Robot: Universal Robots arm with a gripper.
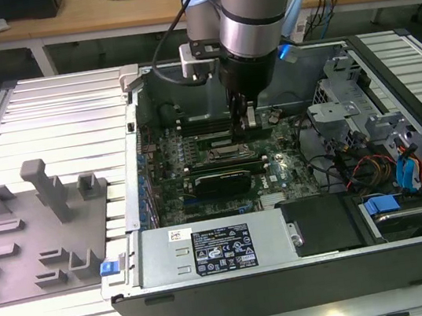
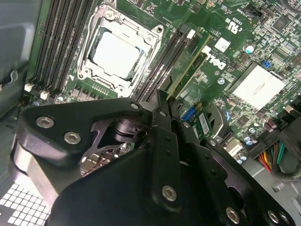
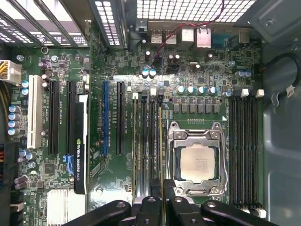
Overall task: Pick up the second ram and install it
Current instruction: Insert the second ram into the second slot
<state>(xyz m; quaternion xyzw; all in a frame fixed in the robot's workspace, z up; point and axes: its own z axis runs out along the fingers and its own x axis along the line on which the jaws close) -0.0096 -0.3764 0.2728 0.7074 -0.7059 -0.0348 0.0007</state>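
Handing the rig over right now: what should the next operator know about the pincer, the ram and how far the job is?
Pincer: shut on the ram, low over the motherboard inside the case.
Ram: on edge, lined up along the slot right beside the CPU socket.
Done: ram picked up and brought to the slot.
Left: seating is not confirmed; I cannot tell whether the ram is pressed fully home.
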